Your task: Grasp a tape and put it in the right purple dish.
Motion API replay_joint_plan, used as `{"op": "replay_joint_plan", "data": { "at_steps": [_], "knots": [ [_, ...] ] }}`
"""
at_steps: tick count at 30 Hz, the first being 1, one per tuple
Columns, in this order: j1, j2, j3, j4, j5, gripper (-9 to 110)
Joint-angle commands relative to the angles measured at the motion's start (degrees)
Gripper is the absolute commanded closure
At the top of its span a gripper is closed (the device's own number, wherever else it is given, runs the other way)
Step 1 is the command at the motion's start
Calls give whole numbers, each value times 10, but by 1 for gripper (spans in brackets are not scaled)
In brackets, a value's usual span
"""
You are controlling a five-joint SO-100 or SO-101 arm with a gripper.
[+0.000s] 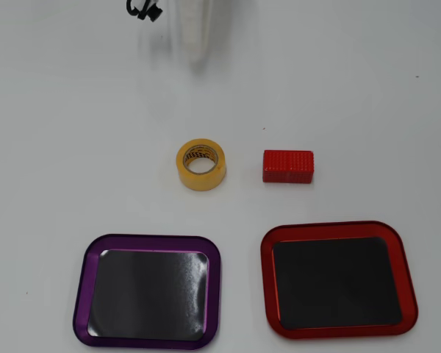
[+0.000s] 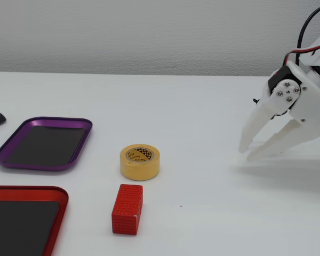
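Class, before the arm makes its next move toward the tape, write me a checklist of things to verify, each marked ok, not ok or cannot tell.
1. Tape lies flat, hole up: ok.
2. Gripper open and empty: ok.
3. Gripper at the tape: not ok, it is well off to the right in the fixed view.
4. Purple dish empty: ok.
5. Red block clear of the tape: ok, a gap shows in the overhead view.
6. Jaw opening wide enough for the roll: cannot tell.

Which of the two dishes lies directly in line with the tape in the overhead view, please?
The purple dish; it lies straight below the tape, while the red dish sits under the red block.
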Motion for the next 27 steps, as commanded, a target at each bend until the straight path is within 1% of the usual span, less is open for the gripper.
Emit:
{"op": "replay_joint_plan", "data": {
  "at_steps": [1,4,9,11,15,19,23,27],
  "knots": [
    [-4,26,-73,-37,-54,101],
    [-17,-62,-116,-39,-53,97],
    [-25,-328,-192,-95,-54,95],
    [-25,-448,-258,-103,-54,95],
    [-25,-679,-419,-93,-48,89],
    [-25,-863,-568,-49,-54,86],
    [-26,-974,-677,-33,-47,86],
    [-26,-1023,-732,-33,-47,86]
  ]
}}
